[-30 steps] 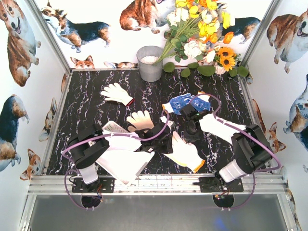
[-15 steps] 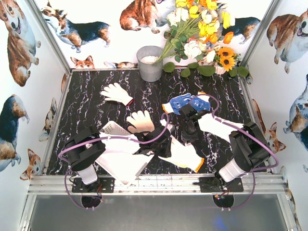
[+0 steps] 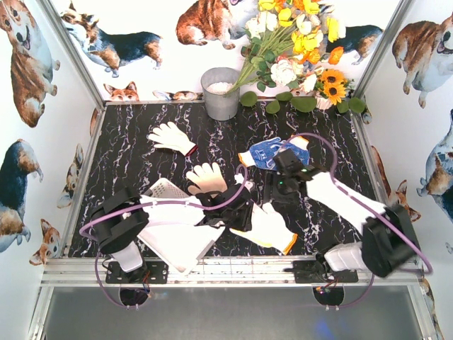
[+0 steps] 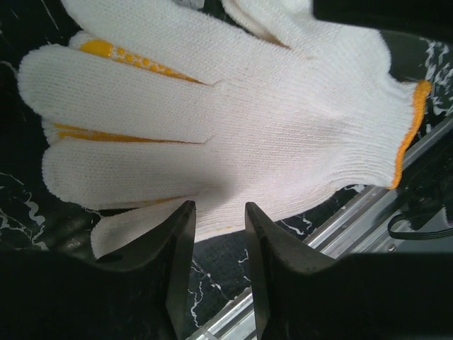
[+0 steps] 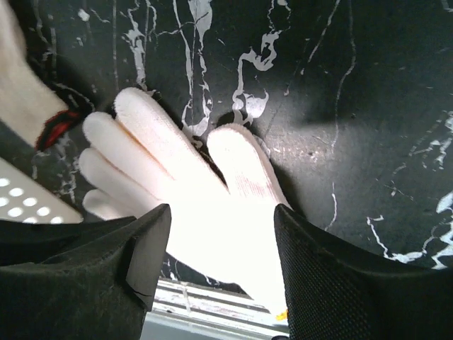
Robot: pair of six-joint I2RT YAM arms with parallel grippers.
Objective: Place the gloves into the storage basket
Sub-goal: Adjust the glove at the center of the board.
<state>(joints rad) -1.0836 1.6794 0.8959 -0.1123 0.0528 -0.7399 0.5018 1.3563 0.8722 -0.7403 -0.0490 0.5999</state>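
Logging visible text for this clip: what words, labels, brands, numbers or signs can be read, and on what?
None can be read in any view.
The cream glove, blue glove, storage basket and grey bucket carry no print.
The corgi-print walls show only pictures.

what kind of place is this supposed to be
Most likely a staged robot test booth, not a real room: corgi-print backdrop walls, an aluminium frame rail along the near edge, and a marble-look tabletop.
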